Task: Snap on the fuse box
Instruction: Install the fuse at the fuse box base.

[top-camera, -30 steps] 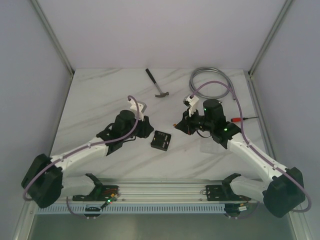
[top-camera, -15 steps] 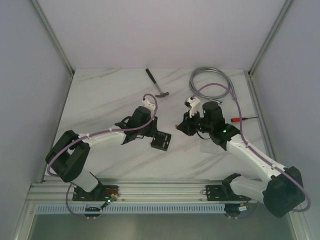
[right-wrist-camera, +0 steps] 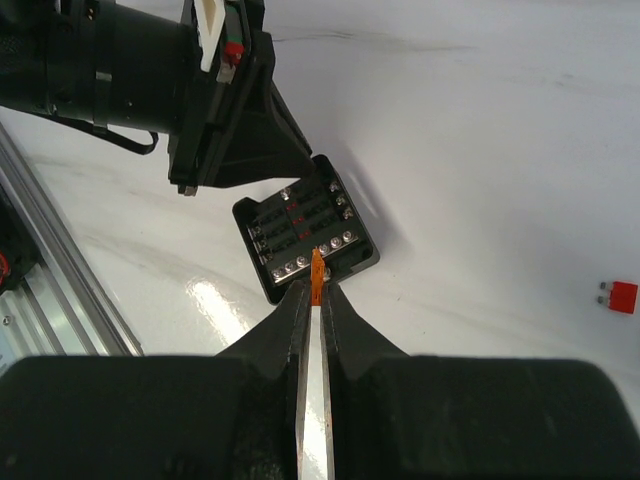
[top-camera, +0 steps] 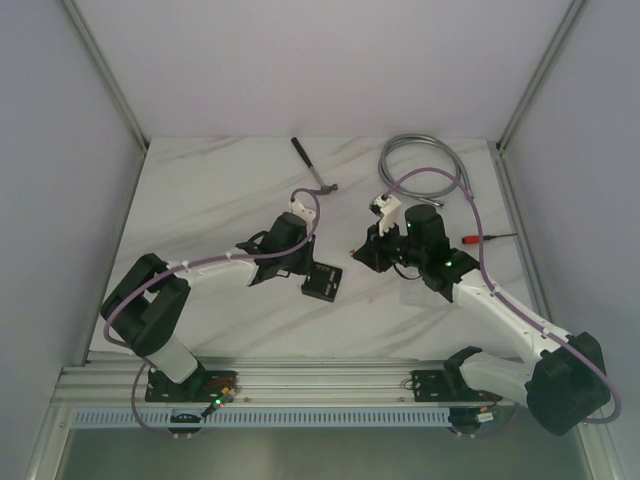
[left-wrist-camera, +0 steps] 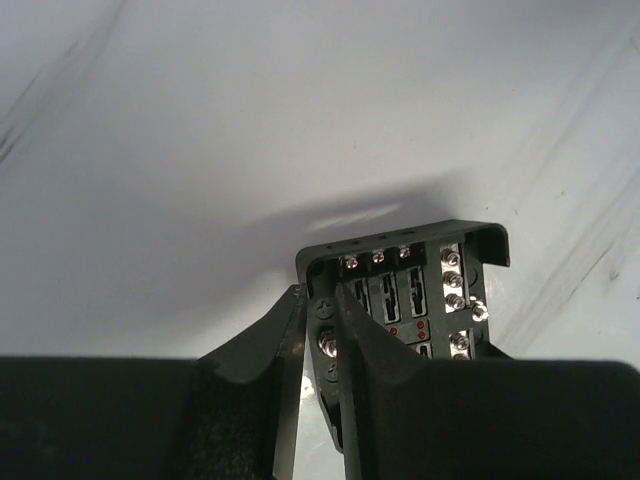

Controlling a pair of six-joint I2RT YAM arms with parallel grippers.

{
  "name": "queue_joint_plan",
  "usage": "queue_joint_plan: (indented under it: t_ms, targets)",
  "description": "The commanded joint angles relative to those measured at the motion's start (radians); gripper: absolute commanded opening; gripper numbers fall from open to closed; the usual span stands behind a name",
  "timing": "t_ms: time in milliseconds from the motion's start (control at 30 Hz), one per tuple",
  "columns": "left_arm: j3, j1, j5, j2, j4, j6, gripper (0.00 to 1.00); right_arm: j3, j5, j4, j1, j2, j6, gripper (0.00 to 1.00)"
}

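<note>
The fuse box (top-camera: 322, 281) is a small black square box lying open side up on the marble table, with rows of screws and red dots inside (left-wrist-camera: 400, 295). My left gripper (left-wrist-camera: 322, 295) straddles the box's left wall, one finger outside and one inside, closing on that wall. In the top view it sits at the box's left edge (top-camera: 301, 266). My right gripper (right-wrist-camera: 317, 290) hovers beside the box, shut on a thin orange fuse (right-wrist-camera: 317, 272) that sticks out of its tips. From above, the right gripper (top-camera: 361, 256) is just right of the box.
A loose red fuse (right-wrist-camera: 622, 296) lies on the table to the right. A hammer (top-camera: 315, 168) and a coiled grey cable (top-camera: 425, 165) lie at the back. A red-handled screwdriver (top-camera: 482, 238) is at the right, beside the right arm.
My left arm reached down to the fuse box, and its jaws narrowed onto the box's left wall. The right gripper with the orange fuse has hardly moved.
</note>
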Motion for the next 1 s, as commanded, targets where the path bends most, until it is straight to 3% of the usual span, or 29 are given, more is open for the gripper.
queue_joint_plan:
  t_ms: [0, 533, 733, 967]
  targets:
    - [0.034, -0.005, -0.024, 0.022, -0.012, -0.036, 0.26, -0.023, 0.017, 0.039, 0.005, -0.007, 0.013, 0.0]
    - [0.026, -0.013, -0.108, 0.015, -0.025, -0.131, 0.13, -0.036, 0.038, 0.04, 0.006, -0.025, 0.016, 0.0]
    - [-0.014, -0.013, -0.268, -0.047, -0.075, -0.341, 0.0, -0.038, 0.047, 0.044, 0.007, -0.016, 0.021, 0.0]
    - [-0.071, -0.015, -0.411, -0.117, -0.116, -0.613, 0.0, -0.032, 0.072, 0.04, 0.026, -0.007, 0.03, 0.0]
